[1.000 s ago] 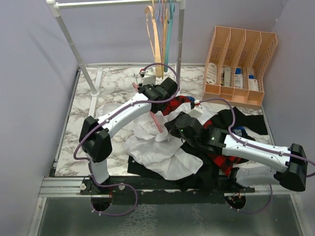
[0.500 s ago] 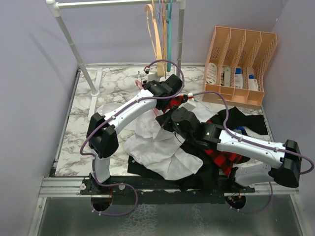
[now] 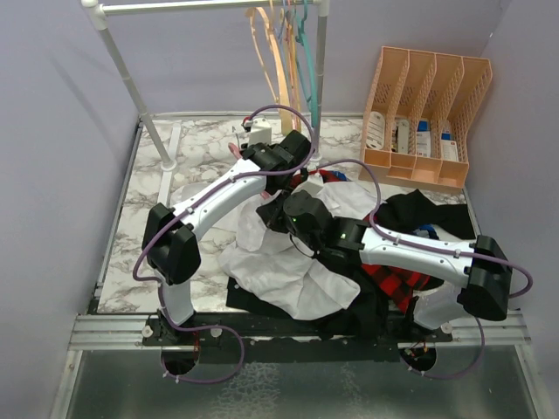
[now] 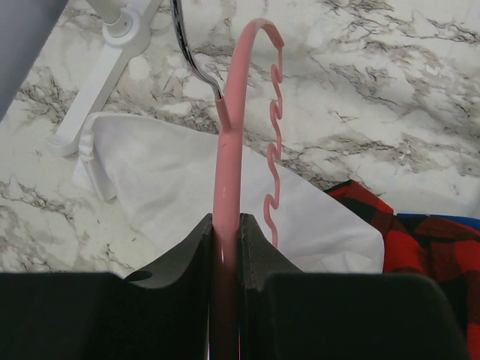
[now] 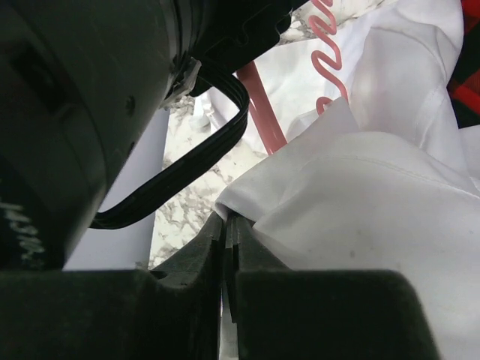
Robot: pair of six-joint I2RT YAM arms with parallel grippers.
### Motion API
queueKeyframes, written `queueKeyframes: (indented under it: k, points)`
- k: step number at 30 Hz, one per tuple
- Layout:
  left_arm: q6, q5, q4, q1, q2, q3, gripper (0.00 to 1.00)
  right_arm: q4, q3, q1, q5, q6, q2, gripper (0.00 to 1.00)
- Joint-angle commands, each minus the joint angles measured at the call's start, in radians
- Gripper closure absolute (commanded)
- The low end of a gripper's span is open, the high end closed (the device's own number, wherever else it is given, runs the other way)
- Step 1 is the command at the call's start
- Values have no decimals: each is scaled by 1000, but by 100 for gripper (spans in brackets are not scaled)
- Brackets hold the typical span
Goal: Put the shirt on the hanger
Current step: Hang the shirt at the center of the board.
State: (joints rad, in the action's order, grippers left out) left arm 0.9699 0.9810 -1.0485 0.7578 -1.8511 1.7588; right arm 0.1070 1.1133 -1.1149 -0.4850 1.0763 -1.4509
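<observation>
My left gripper is shut on the stem of the thin pink hanger. The hanger's wavy arm and small metal hook point away from the gripper over the marble. In the top view the left gripper is at the back middle, with a bit of the hanger showing. My right gripper is shut on a folded edge of the white shirt, close under the left wrist and beside the hanger. In the top view the right gripper lifts part of the shirt. The rest of the shirt lies crumpled.
A red-and-black plaid shirt and a black garment lie under and to the right of the white shirt. A rack at the back holds a peach-orange hanger and a teal hanger; its foot is by the left gripper. A peach organiser stands back right.
My right gripper has moved left and back with the shirt edge, up to the left gripper. The left gripper has shifted slightly with the hanger. The hangers on the rack have swung.
</observation>
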Motion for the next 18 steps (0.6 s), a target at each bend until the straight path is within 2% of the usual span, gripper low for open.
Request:
queueKeyframes:
  k: [1, 4, 6, 8, 12, 18]
  points:
    - [-15, -2, 41, 40, 100, -45, 100, -145, 76, 7, 8, -121, -12, 88]
    - [-22, -1, 45, 35, 117, -50, 100, -150, 93, 6, 77, -249, 13, 57]
    - [-23, -9, 45, 31, 118, -47, 100, -126, 102, 1, 104, -326, 48, 41]
    - [-22, -20, 45, 30, 120, -45, 100, -101, 100, -6, 114, -398, 87, 19]
    - [-17, -41, 46, 28, 117, -47, 100, -68, 73, -10, 169, -535, 172, 15]
    - [-17, -50, 51, 28, 112, -61, 100, -88, 17, -11, 248, -665, 309, 15]
